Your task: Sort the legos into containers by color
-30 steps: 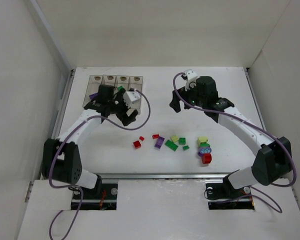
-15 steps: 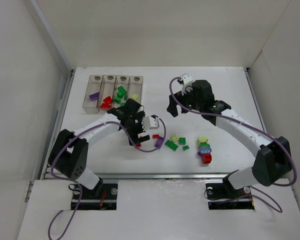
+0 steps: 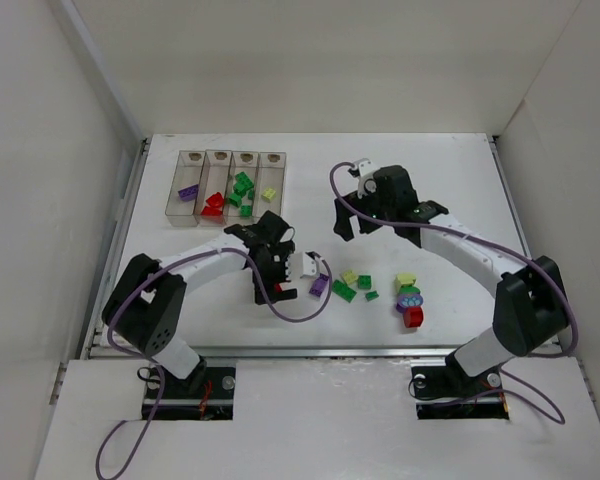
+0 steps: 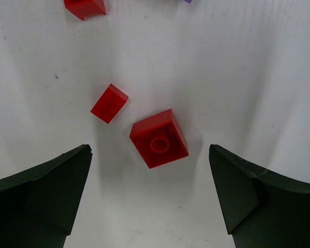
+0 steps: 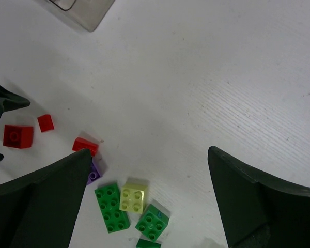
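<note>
**Skewed red brick may slip the left claw**

The left claw (image 4: 149,155) hangs released and empty over the worktop (image 4: 258,72), jaws wide, with a square red brick (image 4: 159,138) lying partly between its tips. The brick sits turned against the jaws, so a squeeze would likely meet its corners first. It may then spin, skid forward or pop free.

A smaller red piece (image 4: 109,103) lies just beside the brick, toward one finger and not touching it. If the claw comes down off-centre, that finger could land on the piece or shove it. Both could also be pinched together in a loose hold that fails on the way to the bins (image 3: 177,205). How high the tips are above the worktop cannot be told, so pressing into the surface is a further risk.

The bins stand side by side at the far left, holding purple, red, green and yellow in turn from the left. They are narrow, so a slightly misplaced drop could put red among the wrong colour.

The right claw (image 5: 149,152) is likewise released and empty, hovering near a green lego (image 5: 112,206), a yellow lego (image 5: 132,198) and a purple lego (image 5: 93,174). The arms are near each other in the top view, so both reaching at once could collide. The left arm's cable (image 3: 300,318) loops near the purple lego and might drag it
</note>
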You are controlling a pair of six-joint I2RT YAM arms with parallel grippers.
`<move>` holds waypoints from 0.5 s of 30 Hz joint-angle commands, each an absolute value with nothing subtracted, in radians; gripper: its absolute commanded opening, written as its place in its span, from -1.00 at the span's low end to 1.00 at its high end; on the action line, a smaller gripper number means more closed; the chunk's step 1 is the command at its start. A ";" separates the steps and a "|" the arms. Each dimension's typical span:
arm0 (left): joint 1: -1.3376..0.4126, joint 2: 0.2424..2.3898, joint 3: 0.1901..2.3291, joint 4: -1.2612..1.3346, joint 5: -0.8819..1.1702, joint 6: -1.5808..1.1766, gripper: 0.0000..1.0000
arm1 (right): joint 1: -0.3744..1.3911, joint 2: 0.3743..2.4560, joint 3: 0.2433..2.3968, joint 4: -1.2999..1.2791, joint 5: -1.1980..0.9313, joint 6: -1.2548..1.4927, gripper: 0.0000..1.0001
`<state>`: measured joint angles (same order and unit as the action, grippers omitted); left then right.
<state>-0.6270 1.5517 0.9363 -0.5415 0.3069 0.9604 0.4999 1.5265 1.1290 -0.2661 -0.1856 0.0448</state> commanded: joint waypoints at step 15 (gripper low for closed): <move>-0.607 1.611 0.942 -0.499 0.298 0.868 -0.86 | 0.508 1.577 1.236 -0.293 -0.176 0.014 0.99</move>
